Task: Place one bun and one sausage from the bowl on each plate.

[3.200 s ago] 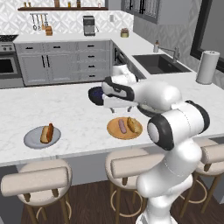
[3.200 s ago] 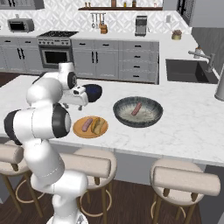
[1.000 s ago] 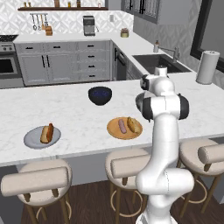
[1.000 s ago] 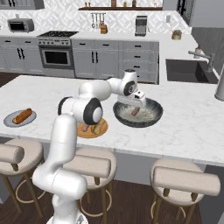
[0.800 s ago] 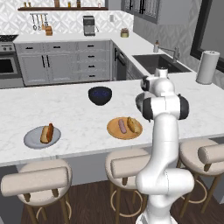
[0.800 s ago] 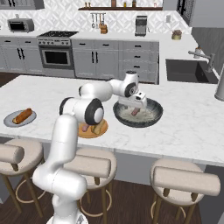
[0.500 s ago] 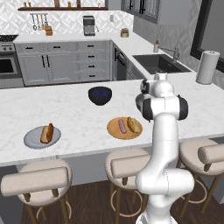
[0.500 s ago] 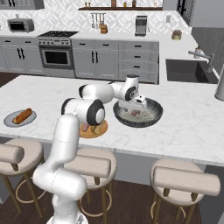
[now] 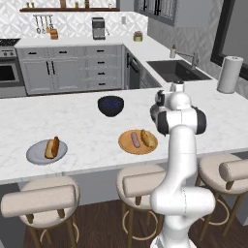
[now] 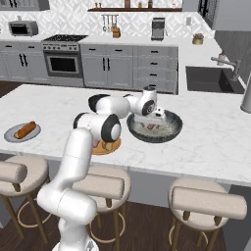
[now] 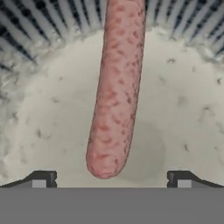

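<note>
Your end effector point(image 11: 111, 178) hangs low inside the bowl point(image 10: 169, 131), its jaws spread wide and holding nothing. Directly ahead of it in the hand view, a sausage point(image 11: 117, 87) lies on the bowl's pale floor, its rounded near end sitting between the two fingertips point(image 11: 40, 178) and the rest running away toward the ribbed wall. The orange plate point(image 9: 125, 144) with its bun and sausage sits on the counter point(image 9: 77, 126) beside the bowl; the grey plate point(image 9: 35, 154) lies well apart.

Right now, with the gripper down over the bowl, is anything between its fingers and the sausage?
Nothing visible. In the hand view the sausage lies bare on the bowl floor, centred between the open gripper fingertips.
</note>
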